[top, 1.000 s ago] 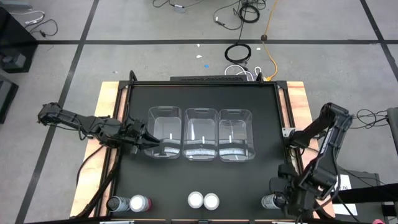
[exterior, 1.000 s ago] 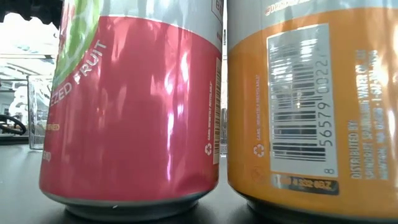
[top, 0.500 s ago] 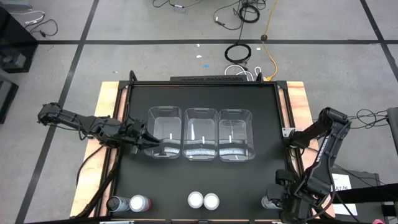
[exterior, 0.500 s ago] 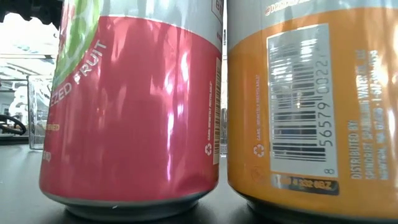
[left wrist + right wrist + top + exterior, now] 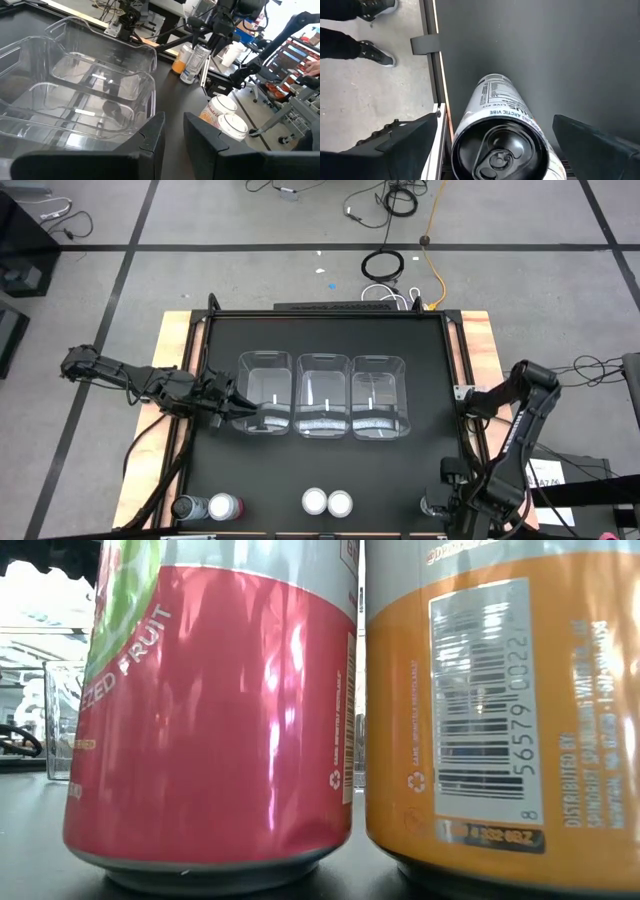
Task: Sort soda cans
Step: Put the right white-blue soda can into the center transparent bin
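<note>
Four cans stand along the near edge in the high view, left of the right corner: a dark grey can (image 5: 185,507), a pink-red can (image 5: 223,506), and a pair with pale tops (image 5: 315,501) (image 5: 340,502). The low view shows that pair as a pink-red can (image 5: 210,710) and an orange can (image 5: 500,710). A silver can with a dark top (image 5: 500,150) stands at the near right corner. My right gripper (image 5: 495,120) (image 5: 447,502) hangs over it, open wide, pointing down, a finger on either side and apart from it. Beside it stands an orange can (image 5: 177,61). My left gripper (image 5: 174,125) (image 5: 243,412) waits by the left bin, open by a narrow gap.
Three clear plastic bins (image 5: 266,392) (image 5: 324,392) (image 5: 380,392) stand in a row mid-table. The table's near rail (image 5: 440,110) runs close to the silver can. A person's shoes (image 5: 370,30) show on the floor beyond that rail. Bare black tabletop lies between the bins and the cans.
My right arm has drawn toward the table's near edge, and its gripper now covers more of the can at the near right corner in the high view. My left arm and the cans have kept still.
</note>
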